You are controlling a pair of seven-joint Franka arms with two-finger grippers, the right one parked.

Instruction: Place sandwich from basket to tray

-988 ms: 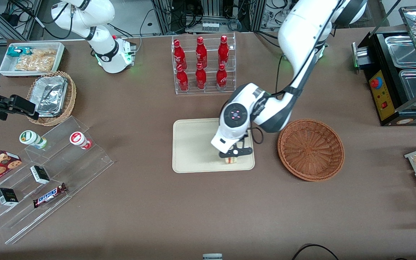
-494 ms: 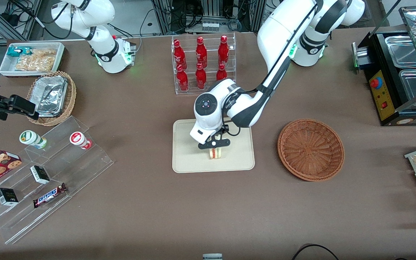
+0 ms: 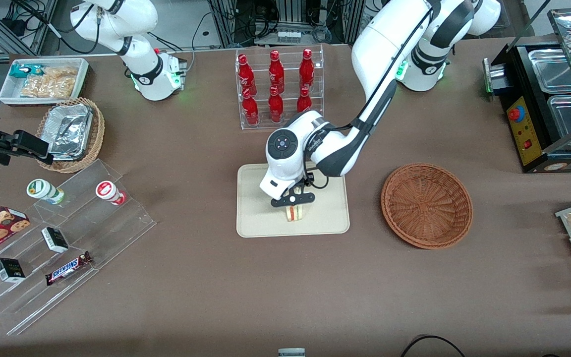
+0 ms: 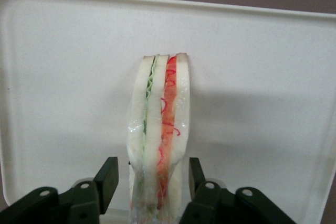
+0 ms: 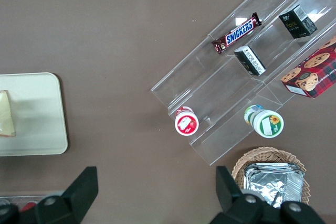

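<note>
Standing on edge on the tray (image 3: pixel 256 218), your sandwich (image 4: pixel 160 135) sits between the gripper (image 4: pixel 152 179) fingers. They look parted, seemingly just clear of the bread.

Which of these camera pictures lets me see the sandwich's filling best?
The left wrist view: the sandwich stands on edge on the tray, its green and red layers plain, between the open gripper. The front view shows it small, partly under the gripper. The right wrist view catches only a pale bread corner.
</note>
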